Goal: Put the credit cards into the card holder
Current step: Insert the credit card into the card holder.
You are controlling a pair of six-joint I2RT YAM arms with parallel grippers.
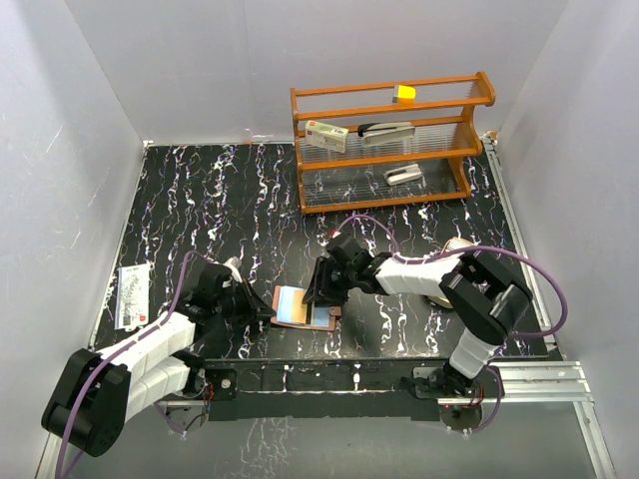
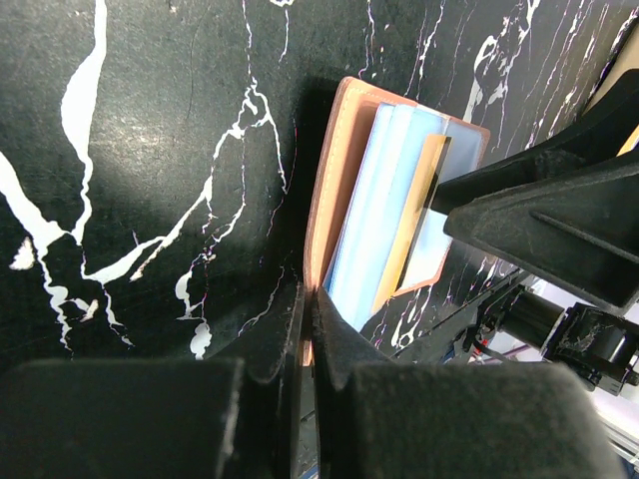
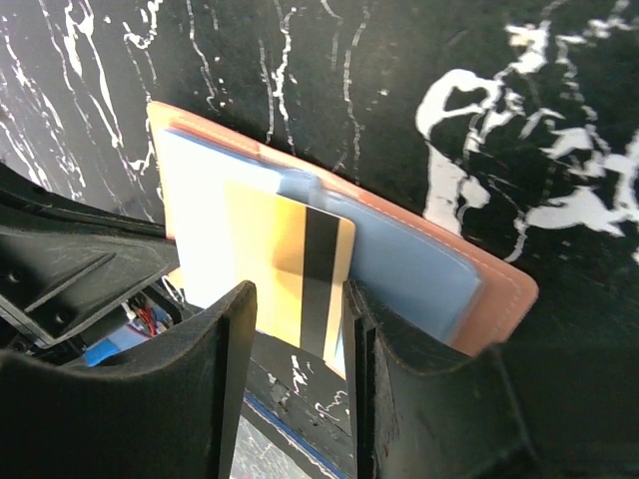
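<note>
L end effector (image 2: 308, 301) clenched on card holder (image 2: 334, 170); R end effector (image 3: 300, 311) released (astride orange card (image 3: 268, 249)).

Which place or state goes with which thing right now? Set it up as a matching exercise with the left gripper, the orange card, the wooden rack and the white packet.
Things:
1. left gripper
2. orange card
3. wooden rack
4. white packet

Places or states:
A. by the left edge of the table
B. lying in the open card holder, black stripe showing
C. at the far side of the table
D. shut on the card holder's edge

Pairs: 1-D, 2-B, 3-C, 4-A.
</note>
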